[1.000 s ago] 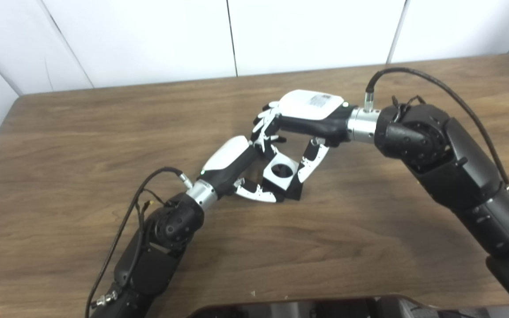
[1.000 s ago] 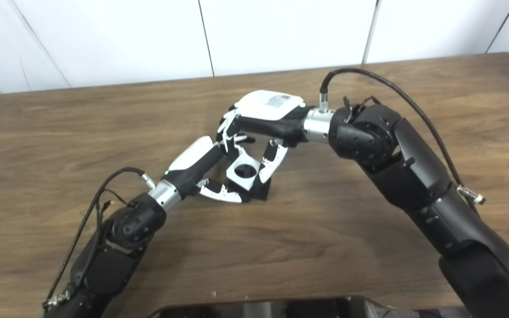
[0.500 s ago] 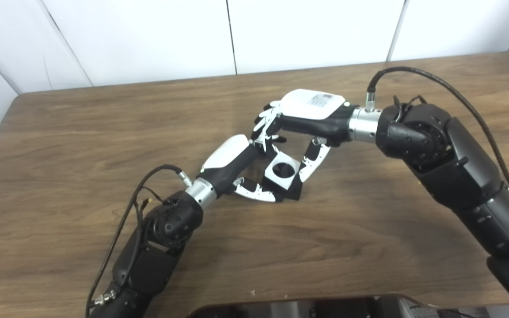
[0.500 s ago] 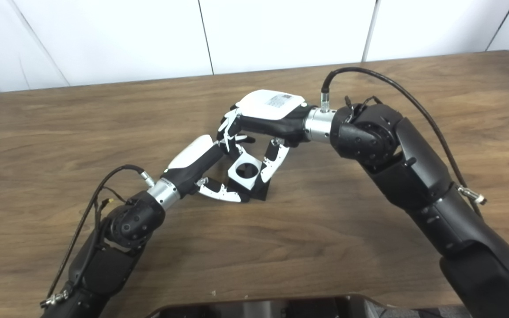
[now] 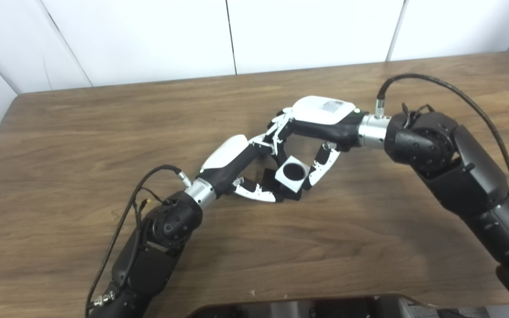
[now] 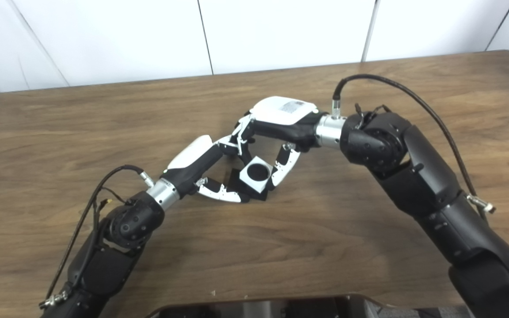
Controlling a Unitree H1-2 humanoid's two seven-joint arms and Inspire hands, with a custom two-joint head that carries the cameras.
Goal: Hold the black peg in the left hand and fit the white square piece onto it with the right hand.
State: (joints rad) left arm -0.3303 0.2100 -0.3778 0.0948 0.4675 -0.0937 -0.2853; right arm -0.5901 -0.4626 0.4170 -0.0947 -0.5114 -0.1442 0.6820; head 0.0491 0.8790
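Starting with the left eye view, the robot's right hand [image 5: 312, 132], white-backed with black and white fingers, pinches a small white square piece with a round dark hole [image 5: 293, 172] between its fingers and thumb, just below its palm. The left hand [image 5: 245, 172] rests low on the brown wooden table [image 5: 82, 132], fingers curled around a black peg on a dark blocky base [image 5: 271, 176]; little of the peg shows. Compared with half a second ago, the right hand and piece have shifted away from the left hand's knuckles. Turning to the right eye view, the piece [image 6: 256, 173] sits against the dark base, and the hole looks black, so seating seems close but cannot be confirmed.
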